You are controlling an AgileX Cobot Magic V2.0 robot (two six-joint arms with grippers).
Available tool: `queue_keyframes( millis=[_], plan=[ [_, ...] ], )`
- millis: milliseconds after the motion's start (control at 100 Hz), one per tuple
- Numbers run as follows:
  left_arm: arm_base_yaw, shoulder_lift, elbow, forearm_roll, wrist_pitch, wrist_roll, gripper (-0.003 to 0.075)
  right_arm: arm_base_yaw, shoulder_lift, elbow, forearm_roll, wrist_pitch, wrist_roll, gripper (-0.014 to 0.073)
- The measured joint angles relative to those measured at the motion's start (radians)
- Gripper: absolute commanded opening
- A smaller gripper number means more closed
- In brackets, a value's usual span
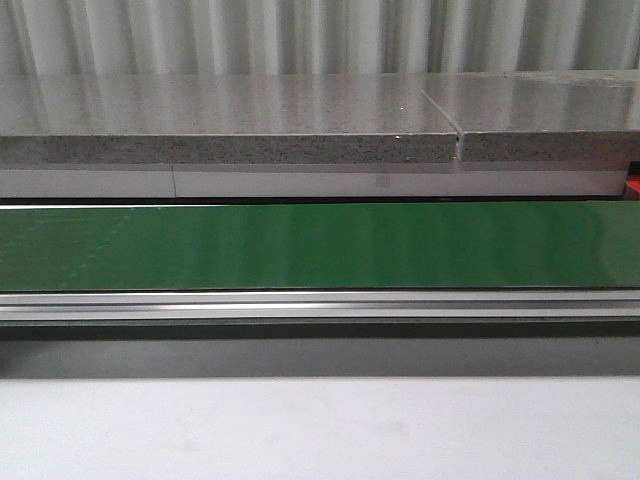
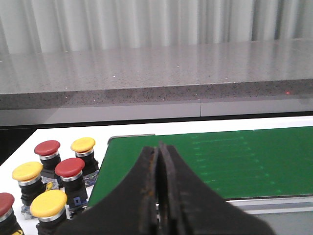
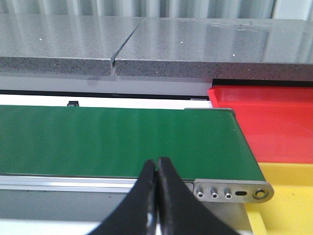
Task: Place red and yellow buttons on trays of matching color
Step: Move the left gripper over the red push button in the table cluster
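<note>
Several push buttons stand in a cluster beside the end of the green belt (image 2: pixel 234 161) in the left wrist view, among them a red button (image 2: pixel 69 167), another red button (image 2: pixel 47 148), and a yellow button (image 2: pixel 83 145). My left gripper (image 2: pixel 159 149) is shut and empty, over the belt's near corner, to the side of the buttons. In the right wrist view the red tray (image 3: pixel 274 122) and the yellow tray (image 3: pixel 288 205) lie past the belt's other end. My right gripper (image 3: pixel 157 161) is shut and empty above the belt's near rail. Neither gripper shows in the front view.
The green conveyor belt (image 1: pixel 320 245) runs across the front view with an aluminium rail (image 1: pixel 320 305) along its near side. A grey stone counter (image 1: pixel 250 125) stands behind it. White tabletop (image 1: pixel 320 430) lies in front.
</note>
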Motion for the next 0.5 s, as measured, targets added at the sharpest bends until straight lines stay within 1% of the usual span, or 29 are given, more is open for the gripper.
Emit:
queue_keyframes(
  millis=[460,500],
  plan=[
    [0.000,0.000,0.000,0.000,0.000,0.000,-0.0021,0.000,0.000,0.000,0.000,0.000,0.000,-0.0106],
    [0.000,0.000,0.000,0.018,-0.002,0.002,-0.0021,0.000,0.000,0.000,0.000,0.000,0.000,-0.0106]
  ],
)
